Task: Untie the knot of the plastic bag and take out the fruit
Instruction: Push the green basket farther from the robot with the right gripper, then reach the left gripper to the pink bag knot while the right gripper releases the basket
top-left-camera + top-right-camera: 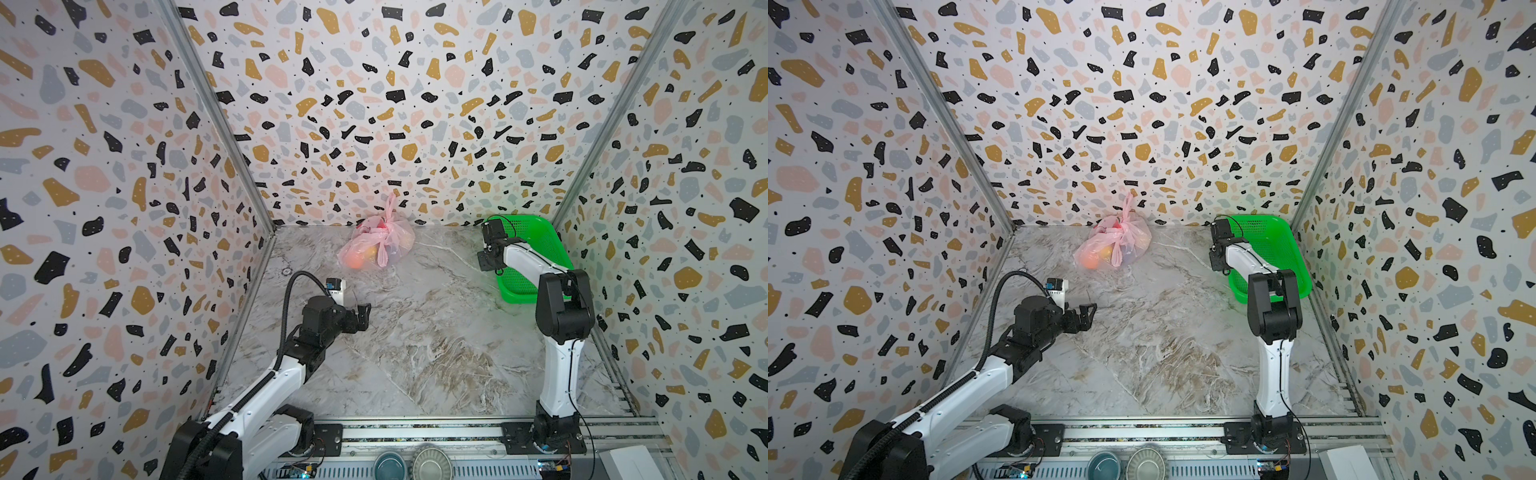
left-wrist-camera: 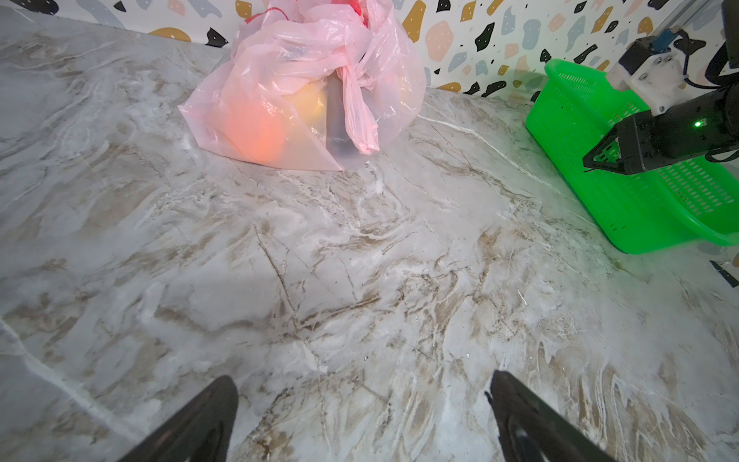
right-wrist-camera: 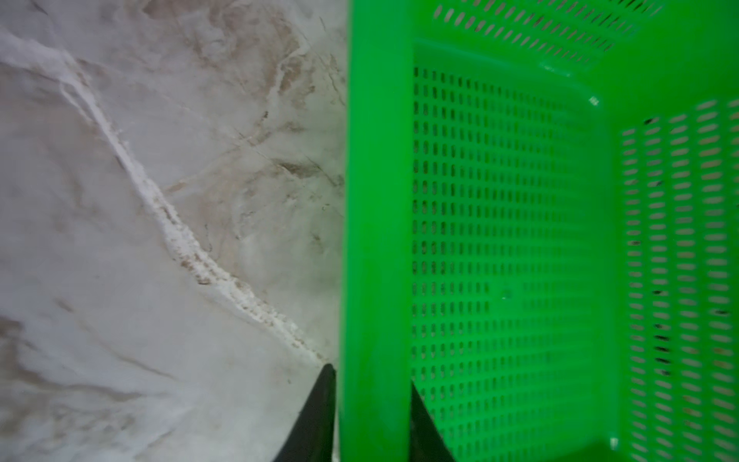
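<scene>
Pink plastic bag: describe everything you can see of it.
The plastic bag is thin, translucent pink crinkled film with red print near the top. Its knot is tied, one tail standing up, another hanging down the front. Fruit shows through: orange, yellowish, something darker. It sits slumped on the marble table near the back wall. Only the table touches it.

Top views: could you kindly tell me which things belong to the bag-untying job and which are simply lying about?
Job: plastic bag, knot, fruit inside, green basket.
Lying about: teal bowl, grey bowl, white box.
</scene>
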{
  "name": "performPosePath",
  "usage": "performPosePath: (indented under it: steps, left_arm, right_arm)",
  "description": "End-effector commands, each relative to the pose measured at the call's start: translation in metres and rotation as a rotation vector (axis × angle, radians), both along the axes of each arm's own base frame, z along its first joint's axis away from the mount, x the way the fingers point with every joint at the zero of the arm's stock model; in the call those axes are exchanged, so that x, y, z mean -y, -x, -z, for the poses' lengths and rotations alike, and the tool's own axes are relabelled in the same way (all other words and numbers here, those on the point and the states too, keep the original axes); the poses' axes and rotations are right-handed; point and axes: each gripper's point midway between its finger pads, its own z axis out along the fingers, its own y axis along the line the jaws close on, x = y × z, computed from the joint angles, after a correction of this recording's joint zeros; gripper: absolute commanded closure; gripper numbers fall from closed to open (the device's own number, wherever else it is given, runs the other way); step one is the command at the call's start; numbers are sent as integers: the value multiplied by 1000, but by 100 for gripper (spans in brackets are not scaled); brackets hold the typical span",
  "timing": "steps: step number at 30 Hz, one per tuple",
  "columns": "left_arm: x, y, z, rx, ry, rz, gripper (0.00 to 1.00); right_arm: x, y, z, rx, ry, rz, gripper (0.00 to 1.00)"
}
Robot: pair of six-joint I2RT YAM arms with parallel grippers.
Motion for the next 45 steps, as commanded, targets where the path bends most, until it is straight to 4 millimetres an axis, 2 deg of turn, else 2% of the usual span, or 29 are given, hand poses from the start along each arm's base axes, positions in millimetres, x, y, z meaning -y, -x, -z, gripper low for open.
performPosePath:
  steps: [1, 4, 8, 11, 13, 17, 20, 22, 26, 29, 31, 35, 38, 45]
  left_arm:
    - [3, -4, -10, 30, -4, 10, 1]
    - [1, -6, -10, 27, -12, -1, 1]
    - [-4, -14, -11, 12, -54, -30, 2]
    - [-10, -31, -23, 15, -108, -71, 3]
    - [-13, -46, -32, 12, -165, -92, 5]
    - [-10, -88, -55, -5, -292, -89, 10]
    - [-2, -120, -60, -24, -390, -34, 10]
    - [5, -139, -56, -48, -456, 21, 11]
    - [21, -175, -48, -70, -539, 147, 14]
    - [27, -199, -38, -73, -566, 231, 14]
    - [24, -216, -32, -74, -575, 245, 14]
    - [16, -249, -22, -72, -633, 250, 15]
    - [11, -266, -14, -71, -670, 257, 16]
    - [26, -284, 12, -83, -631, 324, 21]
  right_arm:
    - [-10, 18, -10, -41, -26, -32, 45]
    - [-24, 27, -42, 11, -43, -55, 33]
    - [-50, 42, -86, 66, -63, -103, 27]
    - [-73, 56, -111, 93, -107, -147, 23]
    - [-86, 67, -120, 91, -147, -172, 22]
    - [-99, 93, -125, 74, -191, -211, 20]
    - [-104, 115, -128, 67, -253, -243, 18]
    - [-104, 130, -130, 73, -275, -255, 18]
    - [-101, 158, -121, 48, -310, -270, 17]
    - [-97, 177, -117, 37, -337, -270, 16]
    - [-94, 187, -118, 38, -350, -268, 16]
    - [-88, 198, -124, 44, -355, -263, 16]
    - [-84, 203, -130, 50, -342, -258, 16]
    - [-82, 202, -135, 56, -335, -258, 16]
